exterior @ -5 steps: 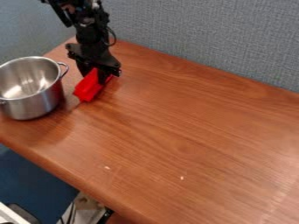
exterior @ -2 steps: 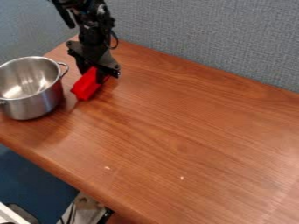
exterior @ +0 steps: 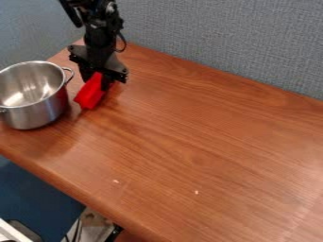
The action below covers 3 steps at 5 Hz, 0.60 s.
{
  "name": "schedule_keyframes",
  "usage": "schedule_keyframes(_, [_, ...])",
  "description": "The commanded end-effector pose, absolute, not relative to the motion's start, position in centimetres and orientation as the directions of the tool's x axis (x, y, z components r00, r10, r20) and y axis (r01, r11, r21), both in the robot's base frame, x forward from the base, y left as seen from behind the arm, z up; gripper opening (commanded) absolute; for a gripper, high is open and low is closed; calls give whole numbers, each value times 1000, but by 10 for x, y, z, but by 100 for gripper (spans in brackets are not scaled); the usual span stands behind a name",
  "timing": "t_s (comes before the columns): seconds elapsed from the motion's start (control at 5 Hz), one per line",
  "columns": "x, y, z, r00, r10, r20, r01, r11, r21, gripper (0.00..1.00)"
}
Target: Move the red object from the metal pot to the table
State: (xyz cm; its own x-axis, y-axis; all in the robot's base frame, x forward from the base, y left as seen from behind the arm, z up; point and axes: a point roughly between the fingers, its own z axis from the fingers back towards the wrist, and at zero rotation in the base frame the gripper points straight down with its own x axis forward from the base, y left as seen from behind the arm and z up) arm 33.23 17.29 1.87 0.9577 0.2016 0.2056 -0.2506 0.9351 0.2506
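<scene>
Hand grips red object above table.

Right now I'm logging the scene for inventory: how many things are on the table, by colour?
Silver: 1, the metal pot
Red: 1, the red object, beside the pot, under the gripper
Total: 2
</scene>
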Motion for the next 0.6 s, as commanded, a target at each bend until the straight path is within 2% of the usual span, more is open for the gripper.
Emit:
schedule_keyframes(0.0, [300, 183, -23, 941, 334, 61, -338, 910, 241, 0])
schedule_keyframes(0.4, [300, 180, -26, 952, 304, 24, -302, 930, 209, 0])
